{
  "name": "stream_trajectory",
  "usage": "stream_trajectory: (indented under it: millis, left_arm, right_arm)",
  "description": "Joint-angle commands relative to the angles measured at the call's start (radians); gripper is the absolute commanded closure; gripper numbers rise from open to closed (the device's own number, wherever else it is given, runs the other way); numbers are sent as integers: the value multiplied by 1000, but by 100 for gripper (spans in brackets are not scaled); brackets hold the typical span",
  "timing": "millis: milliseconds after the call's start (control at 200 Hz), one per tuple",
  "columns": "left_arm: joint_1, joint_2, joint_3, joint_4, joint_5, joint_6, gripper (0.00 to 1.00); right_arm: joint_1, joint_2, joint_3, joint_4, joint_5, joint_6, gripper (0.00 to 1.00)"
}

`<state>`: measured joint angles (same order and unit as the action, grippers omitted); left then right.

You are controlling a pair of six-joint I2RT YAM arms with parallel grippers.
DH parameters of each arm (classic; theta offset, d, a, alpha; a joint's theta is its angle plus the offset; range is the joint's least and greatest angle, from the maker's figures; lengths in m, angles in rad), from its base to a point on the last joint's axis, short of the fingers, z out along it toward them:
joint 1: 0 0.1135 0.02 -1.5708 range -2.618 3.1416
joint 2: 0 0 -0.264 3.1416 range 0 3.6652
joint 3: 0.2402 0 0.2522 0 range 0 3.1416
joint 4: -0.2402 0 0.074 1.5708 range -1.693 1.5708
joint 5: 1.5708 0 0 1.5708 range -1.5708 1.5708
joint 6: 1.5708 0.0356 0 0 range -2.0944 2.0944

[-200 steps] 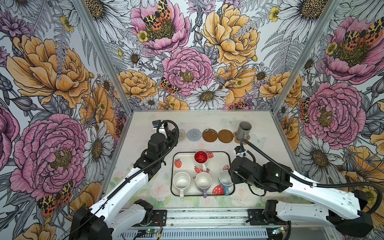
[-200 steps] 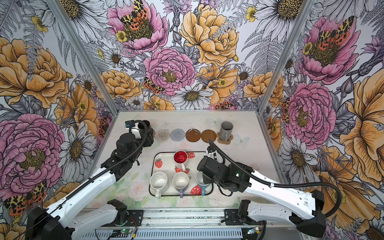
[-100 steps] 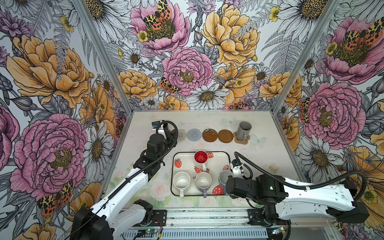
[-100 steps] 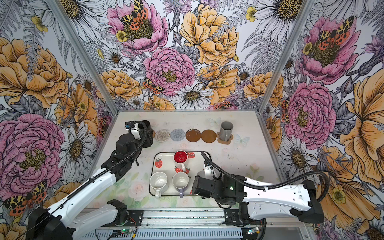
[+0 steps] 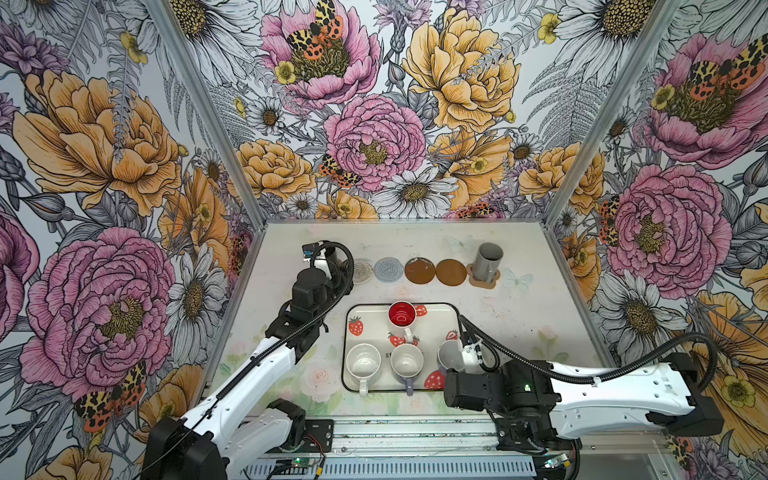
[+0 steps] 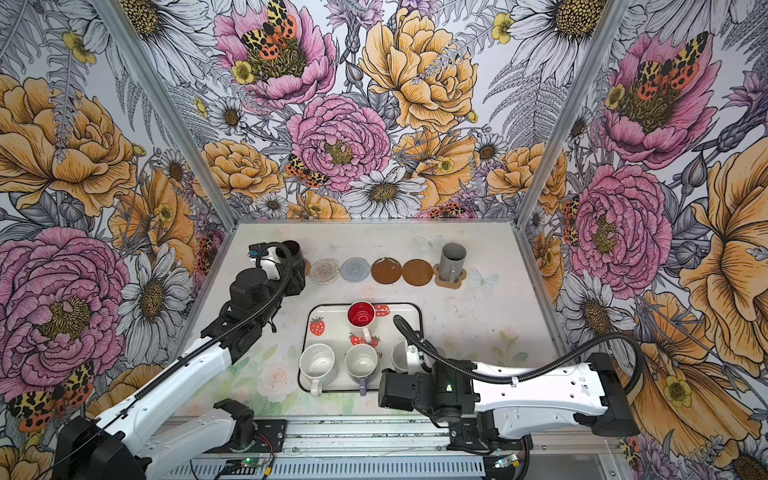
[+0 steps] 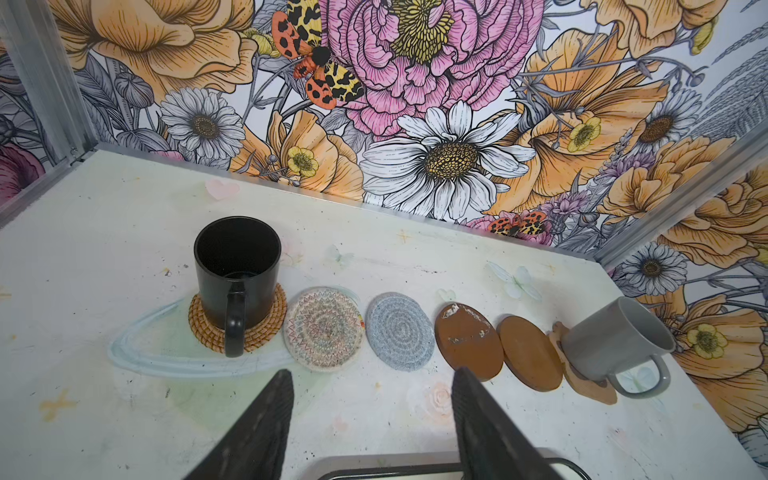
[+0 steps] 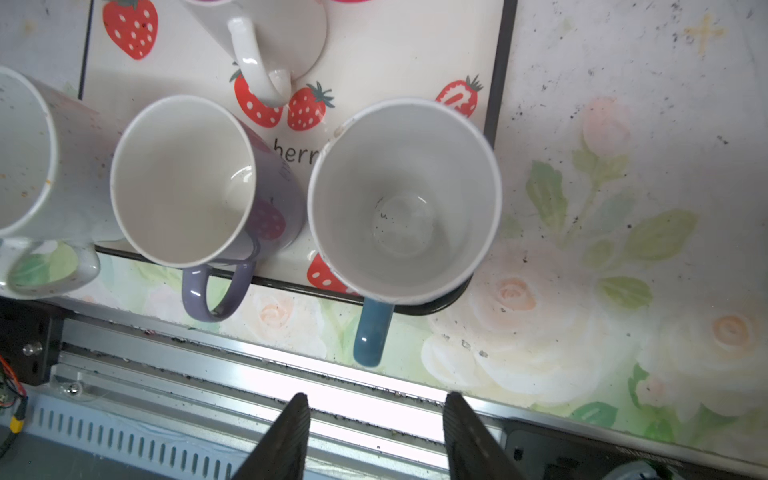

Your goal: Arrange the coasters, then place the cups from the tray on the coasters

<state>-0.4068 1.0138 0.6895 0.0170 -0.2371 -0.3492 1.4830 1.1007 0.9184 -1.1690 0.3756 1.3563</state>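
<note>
Cream tabletop (image 5: pixel 519 316), faded rose prints, bears tray (image 5: pixel 434 320); floral walls (image 5: pixel 374 124) three sides.

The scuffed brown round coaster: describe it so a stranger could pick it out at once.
Beyond the cream strawberry-print tray, a row of coasters lines the far side. The scuffed brown round coaster lies between the grey-blue woven round coaster and a smooth brown round coaster. Only it has pale worn patches.

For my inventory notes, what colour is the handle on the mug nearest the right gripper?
Teal blue. The handle shows best in the right wrist view.
</note>
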Motion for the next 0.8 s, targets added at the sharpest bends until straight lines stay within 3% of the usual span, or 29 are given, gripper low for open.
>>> stream_trajectory:
  millis: [0, 796]
  left_arm:
    - [15, 2, -16, 36, 50, -16, 38]
    - [16, 6, -13, 31, 59, -16, 38]
  right_arm:
    - [11, 16, -9, 19, -9, 38, 44]
    - [-89, 6, -146, 233, -47, -10, 48]
